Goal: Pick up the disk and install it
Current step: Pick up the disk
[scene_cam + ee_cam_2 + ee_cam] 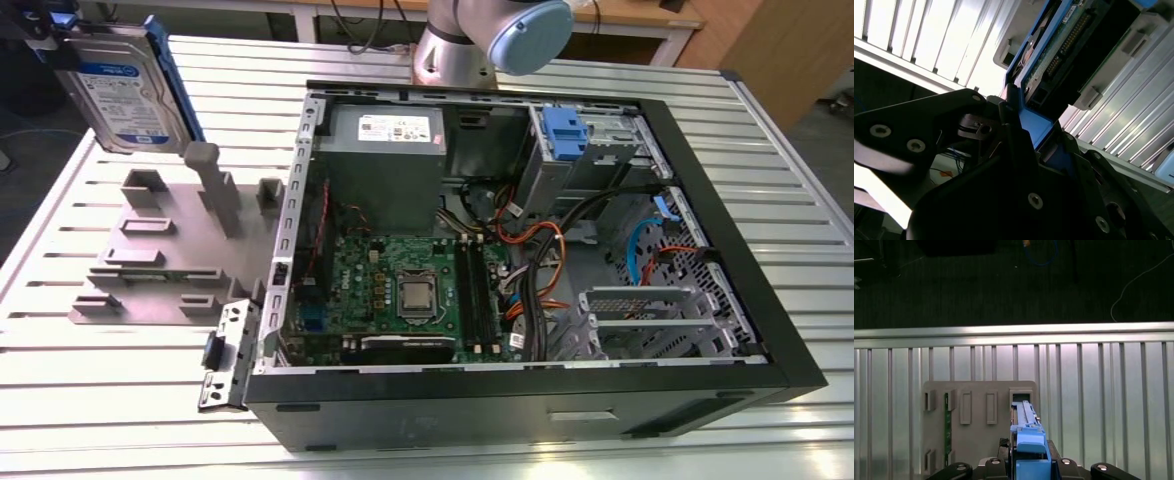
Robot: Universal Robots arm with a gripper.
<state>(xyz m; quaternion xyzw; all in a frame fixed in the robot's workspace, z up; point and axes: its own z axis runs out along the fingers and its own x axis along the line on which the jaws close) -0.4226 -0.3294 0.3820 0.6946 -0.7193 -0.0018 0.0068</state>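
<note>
Hand (1019,122) clamped on disk (127,95) by blue rail | upright over stand (160,250) | open case (441,405) toward exterior view's right

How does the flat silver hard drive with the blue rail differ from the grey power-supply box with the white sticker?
The silver hard drive is thin and upright, held in the gripper outside the black computer case; the grey power-supply box is thick and sits inside it. Both carry labels.

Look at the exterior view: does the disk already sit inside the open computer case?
No, the disk is held up over the grey stand, outside the computer case, on the exterior view's left.
</note>
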